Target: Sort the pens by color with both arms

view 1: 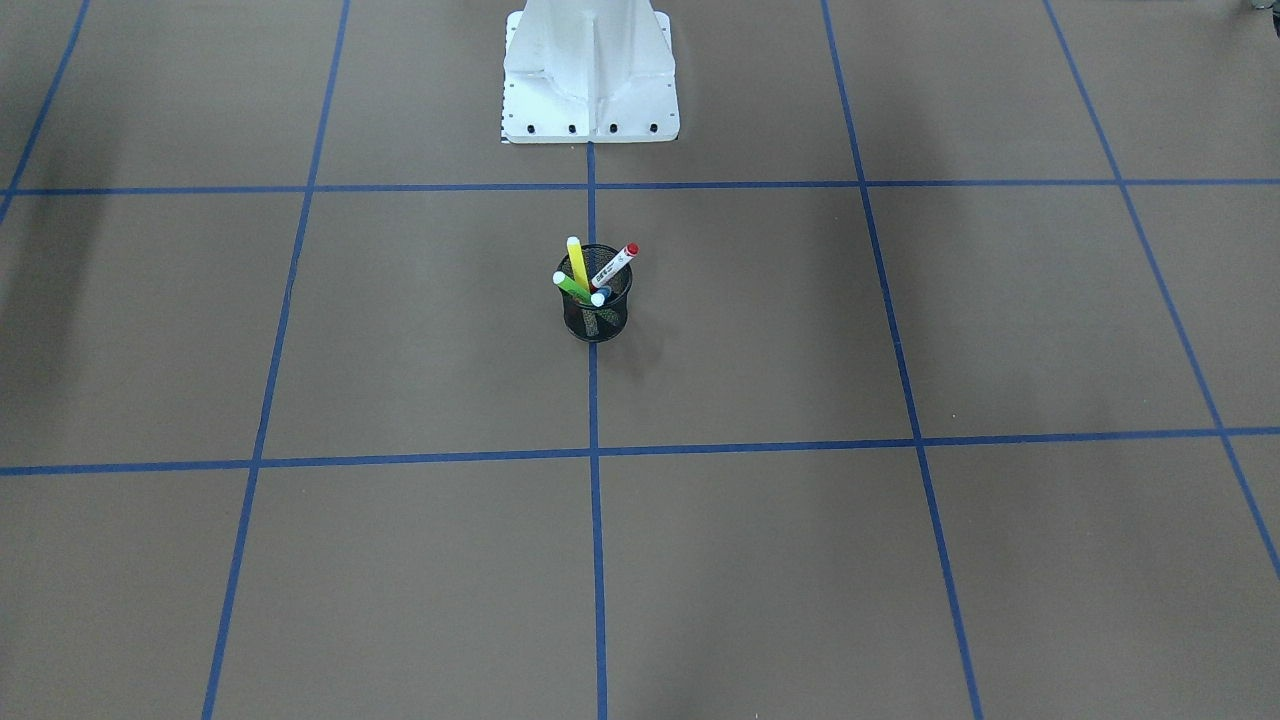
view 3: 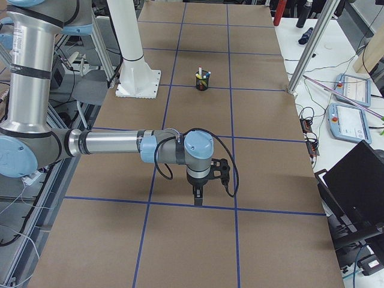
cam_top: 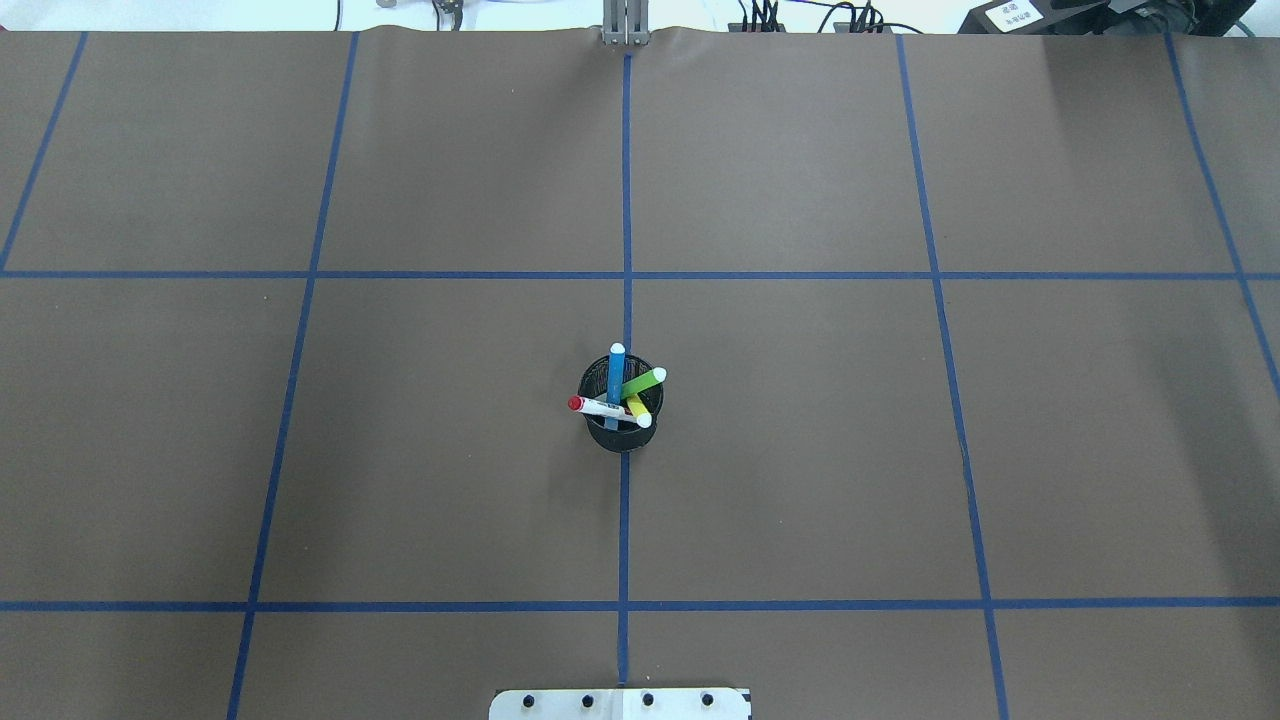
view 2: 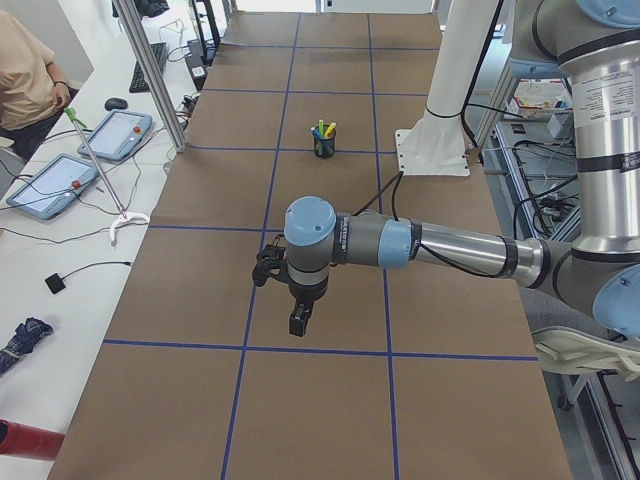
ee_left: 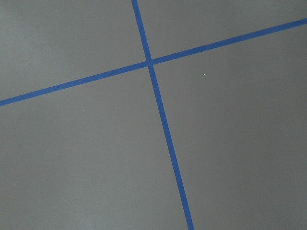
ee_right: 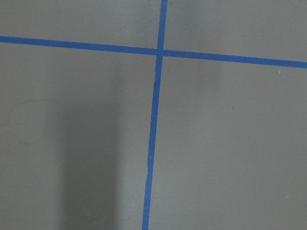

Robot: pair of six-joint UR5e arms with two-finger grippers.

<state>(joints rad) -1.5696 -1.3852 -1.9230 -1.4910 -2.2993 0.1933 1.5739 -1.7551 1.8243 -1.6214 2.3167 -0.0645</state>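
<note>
**Sorting task at its outset.** All four pens stand together in the black mesh cup [cam_top: 621, 428], the landmark for what follows.

**Left arm:** the left hand [view 2: 298, 322] hangs fingers-down over the worktop [cam_top: 400, 450], well apart from the cup toward the robot's left end. Only a side view shows it, so whether it is released or clenched cannot be told. Its wrist camera sees just a crossing of blue tape [ee_left: 149, 62].

**Cup contents, left to right in the overhead view:**
- The red-capped white pen [cam_top: 600, 406] leans out over the cup's left rim.
- The blue pen [cam_top: 615, 375] leans toward the far rim.
- The green pen [cam_top: 643, 383] and the yellow pen [cam_top: 638, 411] lean over the right rim.

The shafts cross inside the cup.

**Right arm:** the right hand [view 3: 198, 196] hangs likewise, well apart from the cup toward the robot's right end, and its state again cannot be told.

**Suggested technique:** let each arm take a pen leaning to its own side and pinch the exposed upper end. Draw along the shaft's own line — a sideways pull would likely tip or drag the light cup. One arm at the cup at a time seems prudent.

**Room:** the tape squares left and right of the cup show only brown paper. The white base pedestal [view 1: 590, 70] stands on the robot's side of the cup, and an upright metal post [view 2: 150, 75] rises at the worktop edge beyond the cup
</note>
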